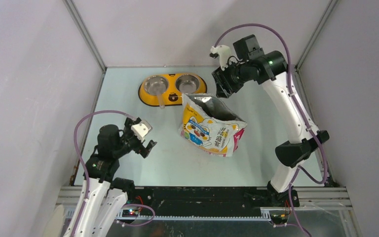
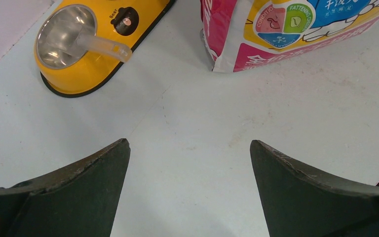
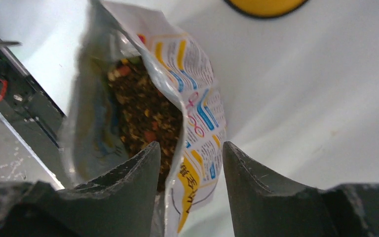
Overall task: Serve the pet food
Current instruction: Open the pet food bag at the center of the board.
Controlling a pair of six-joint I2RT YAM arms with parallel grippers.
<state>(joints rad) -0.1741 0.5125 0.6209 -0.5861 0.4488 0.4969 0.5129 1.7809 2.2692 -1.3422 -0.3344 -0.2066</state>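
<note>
The pet food bag [image 1: 209, 127], yellow, white and pink, stands open in the middle of the table. Brown and reddish kibble [image 3: 138, 106] shows inside it in the right wrist view. My right gripper [image 1: 223, 88] is at the bag's far top edge. It is open [image 3: 190, 145], with both fingers still above the bag's rim, not yet around its wall [image 3: 197, 123]. My left gripper [image 1: 145, 136] is open and empty, well above the table left of the bag [image 2: 286, 29]. In its own view the gripper [image 2: 190, 148] has only bare table between the fingers.
The yellow double-bowl feeder [image 1: 145, 96] sits at the back, behind the bag, and shows in the left wrist view [image 2: 84, 76]. A translucent scoop [image 1: 161, 100] lies across its left bowl [image 2: 101, 44]. Grey walls close in the left, back and right sides.
</note>
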